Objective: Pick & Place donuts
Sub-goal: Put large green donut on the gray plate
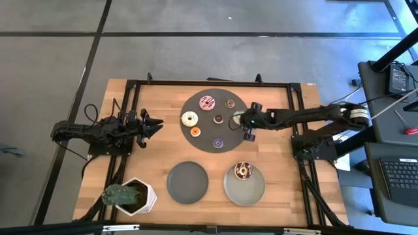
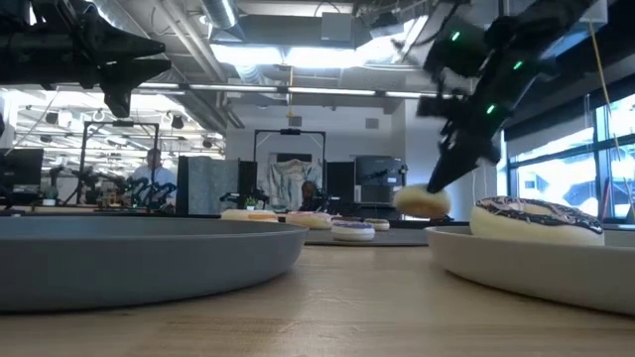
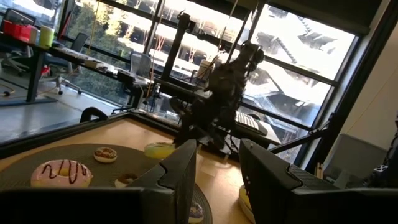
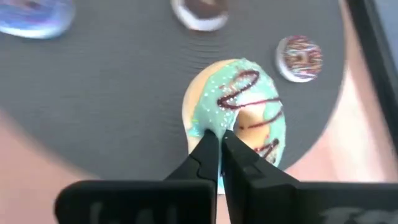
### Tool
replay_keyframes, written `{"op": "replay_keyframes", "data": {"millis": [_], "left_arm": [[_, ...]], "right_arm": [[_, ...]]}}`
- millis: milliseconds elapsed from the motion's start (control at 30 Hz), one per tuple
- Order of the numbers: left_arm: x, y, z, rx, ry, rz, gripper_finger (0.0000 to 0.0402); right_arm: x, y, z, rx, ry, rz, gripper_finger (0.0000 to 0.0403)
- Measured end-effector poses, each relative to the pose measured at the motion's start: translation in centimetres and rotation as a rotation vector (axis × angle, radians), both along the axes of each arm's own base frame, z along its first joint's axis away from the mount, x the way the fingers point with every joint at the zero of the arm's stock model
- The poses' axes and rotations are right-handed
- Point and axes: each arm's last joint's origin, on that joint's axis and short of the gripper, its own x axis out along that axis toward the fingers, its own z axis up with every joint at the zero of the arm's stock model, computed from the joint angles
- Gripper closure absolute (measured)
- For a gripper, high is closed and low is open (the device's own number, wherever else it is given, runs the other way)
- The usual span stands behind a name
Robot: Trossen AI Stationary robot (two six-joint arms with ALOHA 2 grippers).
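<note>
Green donut (image 4: 239,112) is pinched by the right hand (image 4: 221,140) above the dark plate (image 4: 112,106); left hand (image 1: 153,126) waits, released.

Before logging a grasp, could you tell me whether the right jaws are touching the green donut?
Touching: in the right wrist view the right gripper has its jaws closed on the green donut's rim.

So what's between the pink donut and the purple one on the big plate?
From above, the small brown donut sits between the pink donut and purple donut.

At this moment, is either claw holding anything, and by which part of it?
The right claw grips the green donut by its rim, fingers closed across the ring at the large dark plate edge. The left claw is open and holds nothing.
</note>
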Motion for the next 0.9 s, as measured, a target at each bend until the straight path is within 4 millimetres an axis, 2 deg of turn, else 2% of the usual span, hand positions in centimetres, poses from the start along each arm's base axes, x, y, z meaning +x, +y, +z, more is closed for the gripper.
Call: {"op": "replay_keyframes", "data": {"millis": [167, 433, 600, 767, 900], "left_arm": [[0.0, 0.0, 0.0, -0.001, 0.000, 0.005, 0.0281], [0.0, 0.1, 0.0, -0.004, 0.000, 0.021, 0.0281], [0.0, 0.1, 0.0, 0.011, 0.004, 0.028, 0.0281], [0.0, 0.1, 0.0, 0.018, 0.007, 0.034, 0.0281], [0.0, 0.1, 0.0, 0.031, 0.010, 0.036, 0.0281]], "right_arm": [[-1.7, 3.9, 2.0, 0.071, -0.033, 0.052, 0.0396], [-4.8, 11.8, 4.3, 0.234, -0.129, 0.251, 0.0396], [-5.6, 16.3, 5.8, 0.345, -0.176, 0.353, 0.0397], [-5.6, 20.3, 5.0, 0.391, -0.171, 0.447, 0.0397], [-5.3, 22.7, 3.1, 0.379, -0.128, 0.506, 0.0397]]}}
